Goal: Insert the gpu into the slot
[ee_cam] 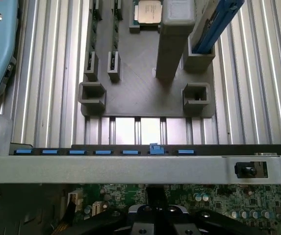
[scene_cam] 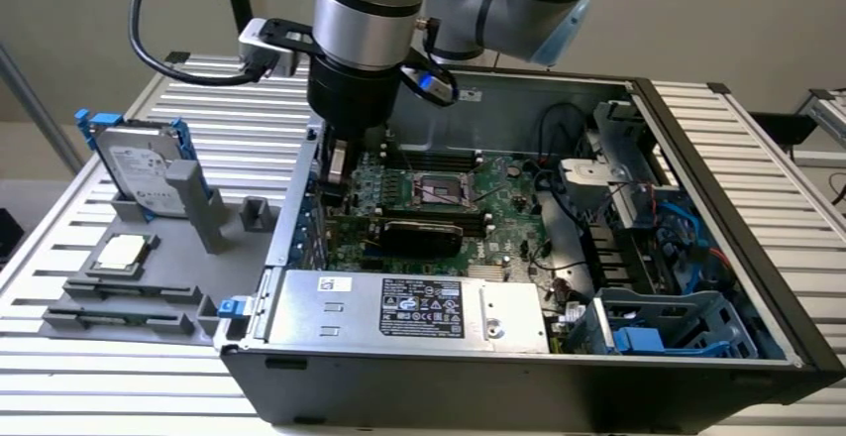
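1. The pincer (ee_cam: 155, 223), its jaws pressed together, hung low over the green motherboard (scene_cam: 457, 193) inside the open computer case (scene_cam: 740, 287), left of centre in the exterior view, beneath the arm's broad grey wrist (scene_cam: 364, 30). Whether the jaws pinched anything could not be told.
2. The gpu (scene_cam: 420, 230), a dark flat card, lay across the motherboard at the centre of the exterior view, just below and to the right of the pincer and just above the silver power supply (scene_cam: 396, 307).
3. The slot could not be made out; the card covered that part of the board.
4. A grey fixture tray (scene_cam: 158, 258) sat on the ribbed metal surface (scene_cam: 79, 377) at the exterior view's left, beside the case.
5. On the tray, a hard drive (scene_cam: 133, 173) in a blue frame stood upright at the upper left, with a processor chip (scene_cam: 122, 252) lying flat below it.
6. In the wrist view, the case's grey edge (ee_cam: 130, 169) ran across the lower half of the frame, with the tray beyond it and the motherboard in front of it.
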